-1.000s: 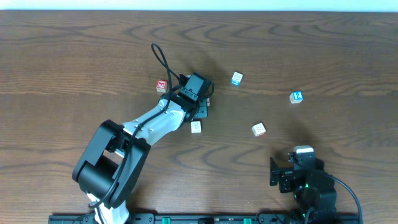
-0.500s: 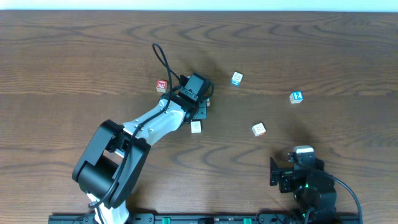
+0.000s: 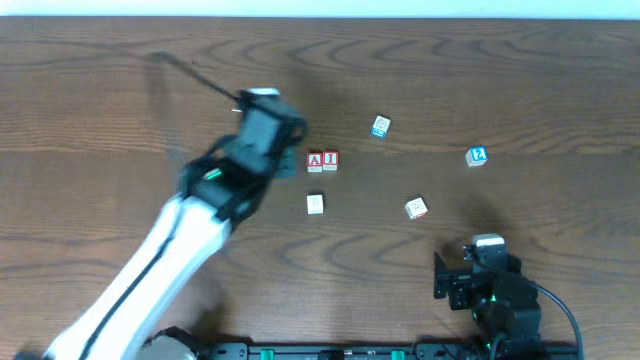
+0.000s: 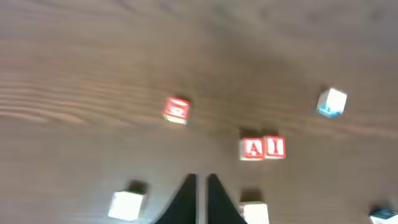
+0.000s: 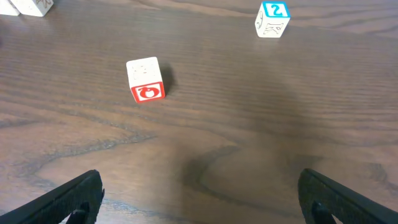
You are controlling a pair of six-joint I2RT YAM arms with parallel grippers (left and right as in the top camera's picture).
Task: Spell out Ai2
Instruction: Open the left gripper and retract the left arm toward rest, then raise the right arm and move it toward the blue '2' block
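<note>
The red-lettered A block (image 3: 315, 161) and I block (image 3: 331, 160) stand side by side, touching, near the table's middle; the left wrist view shows the A block (image 4: 252, 149) and the I block (image 4: 275, 147) too. The blue 2 block (image 3: 476, 155) sits apart at the right and also shows in the right wrist view (image 5: 273, 18). My left gripper (image 3: 268, 122) is raised, left of the A block, blurred; its fingers (image 4: 202, 182) are shut and empty. My right gripper (image 3: 480, 262) rests at the front right, open and empty (image 5: 202, 205).
A blue block (image 3: 381, 126) lies behind the letters. A white block (image 3: 315, 204) and a white block with a red picture (image 3: 416, 208) lie in front of them. A red block (image 4: 176, 109) shows in the left wrist view; the left arm hides it from overhead.
My left gripper has drawn back up and to the left, off the blocks. The A and I blocks now show side by side. The right arm has not moved.
</note>
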